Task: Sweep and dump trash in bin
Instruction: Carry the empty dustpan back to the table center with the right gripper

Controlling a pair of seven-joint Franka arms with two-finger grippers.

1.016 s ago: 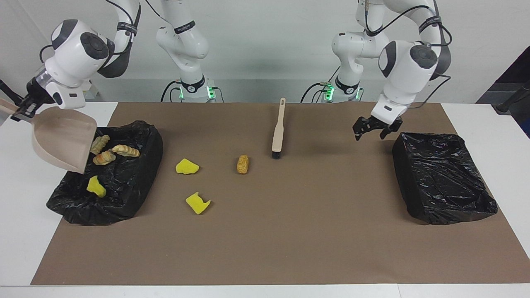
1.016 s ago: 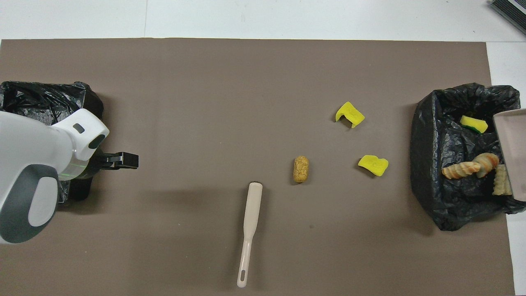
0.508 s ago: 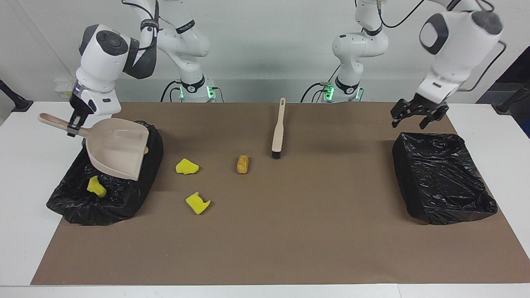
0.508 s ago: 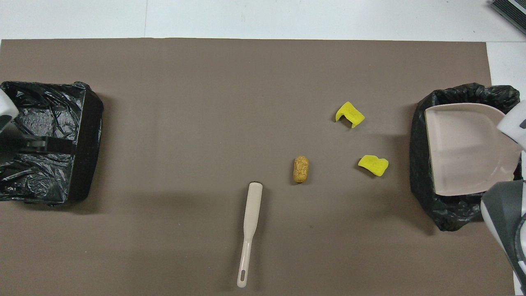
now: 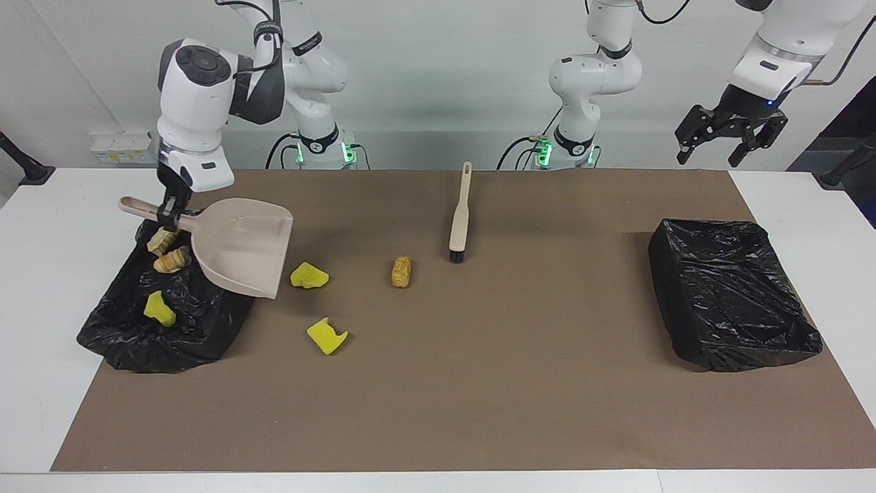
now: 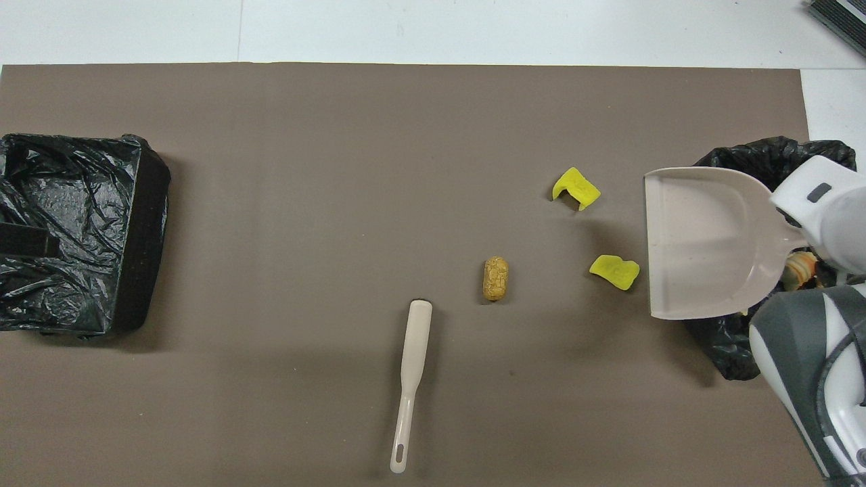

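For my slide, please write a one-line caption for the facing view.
Right gripper holds the empty dustpan over the bin rim; three scraps remain on the mat.

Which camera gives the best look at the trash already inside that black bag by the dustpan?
The facing view: it shows a yellow sponge piece and bread-like chunks in the bag. In the overhead view, the dustpan and arm hide nearly all.

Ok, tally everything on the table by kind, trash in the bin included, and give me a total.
Yellow sponge pieces: 3
Tan bread chunks: 3 in view; the dustpan may hide more
Black-lined bins: 2
Dustpan: 1
Brush: 1
Total: 10
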